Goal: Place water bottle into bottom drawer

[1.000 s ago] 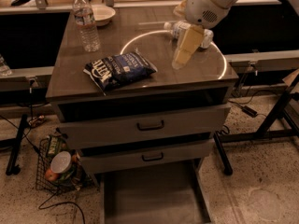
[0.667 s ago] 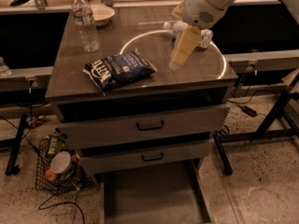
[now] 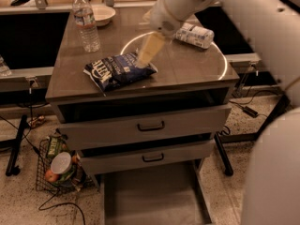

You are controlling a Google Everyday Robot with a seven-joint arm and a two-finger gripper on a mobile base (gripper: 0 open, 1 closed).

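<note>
The water bottle (image 3: 86, 23), clear with a white cap and a narrow label band, stands upright at the back left of the cabinet top. My gripper (image 3: 142, 61) hangs over the middle of the top, pointing down and left, its tip just above the right end of a blue chip bag (image 3: 119, 71). It is well to the right of the water bottle and holds nothing that I can see. The bottom drawer (image 3: 151, 196), a shallow grey tray, is pulled out at floor level and is bare.
A bottle wrapped in a white printed label (image 3: 195, 34) lies on its side at the back right. A white bowl (image 3: 102, 13) sits behind the water bottle. Two upper drawers (image 3: 150, 125) are slightly open. A wire basket (image 3: 57, 165) of items stands on the floor at the left.
My gripper has moved left and down from near the lying bottle to over the chip bag. The view has not shifted. The water bottle has not moved.
</note>
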